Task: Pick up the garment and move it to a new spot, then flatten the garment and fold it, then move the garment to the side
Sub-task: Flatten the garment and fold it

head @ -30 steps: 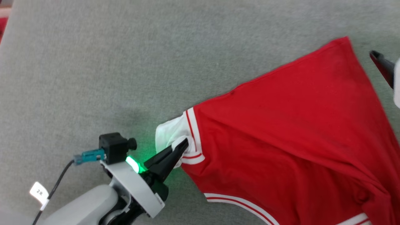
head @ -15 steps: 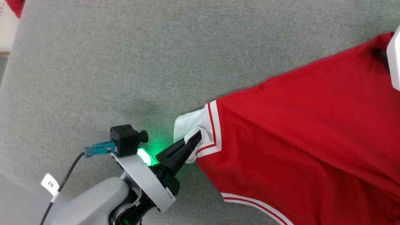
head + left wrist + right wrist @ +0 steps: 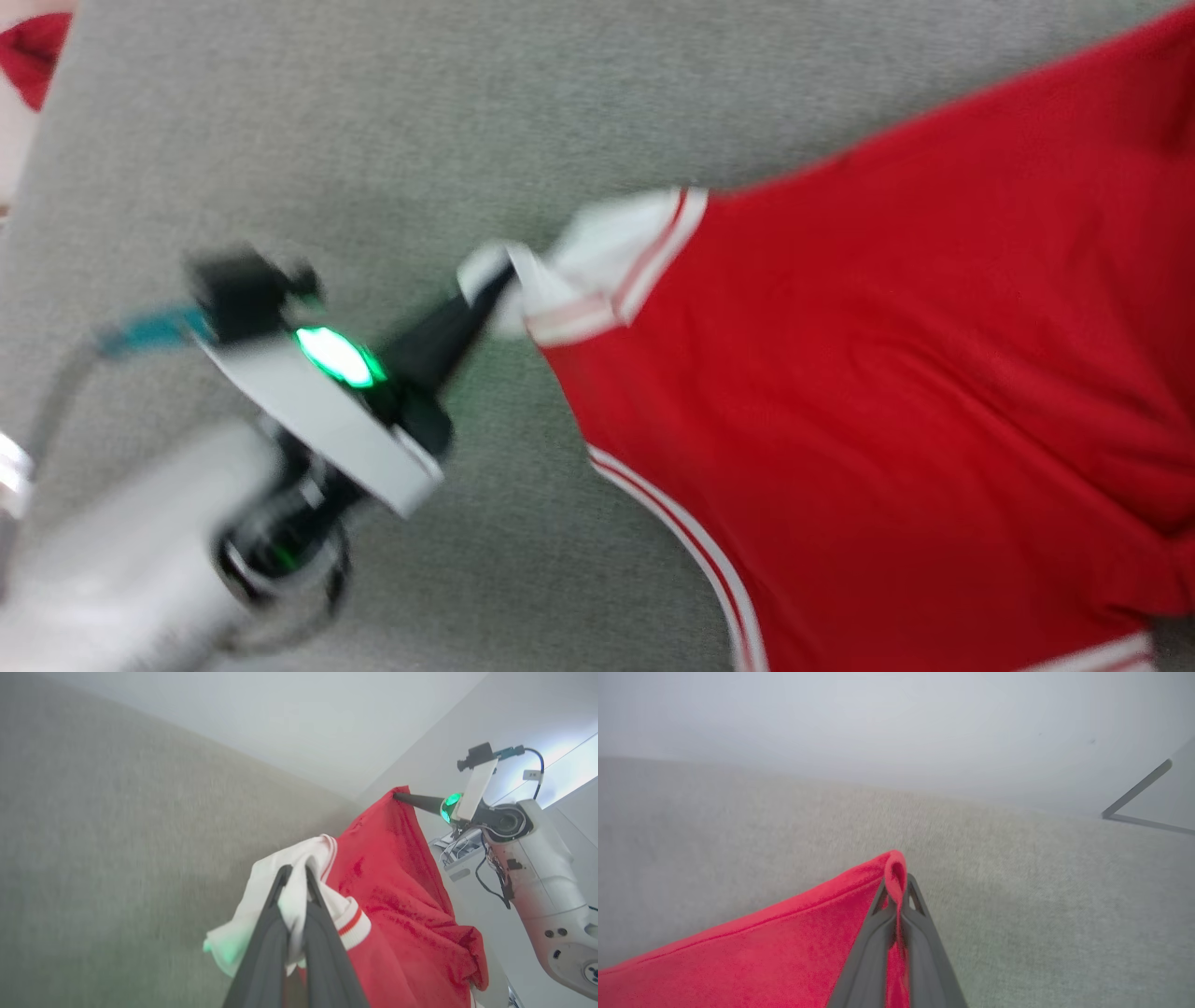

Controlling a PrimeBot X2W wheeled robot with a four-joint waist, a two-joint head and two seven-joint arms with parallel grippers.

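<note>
The garment (image 3: 887, 373), a red jersey with a white sleeve and red-and-white striped trim, stretches across the grey surface in the blurred head view. My left gripper (image 3: 493, 280) is shut on the white sleeve, and in the left wrist view the sleeve bunches between the left gripper's (image 3: 294, 873) fingers. The garment (image 3: 397, 882) hangs from there up to my right gripper (image 3: 396, 795), which pinches a red corner. In the right wrist view my right gripper (image 3: 896, 884) is shut on a folded red edge of the garment (image 3: 784, 947).
A grey fabric surface (image 3: 420, 121) lies under everything. A bit of red cloth (image 3: 33, 56) shows beyond its top left edge. Pale walls stand behind, and a thin dark frame (image 3: 1134, 793) sits past the surface at the right.
My right gripper, open beside the garment's far corner a second ago, has shut on that corner. The left gripper has lifted the sleeve off the surface. The head view has shifted and blurred.
</note>
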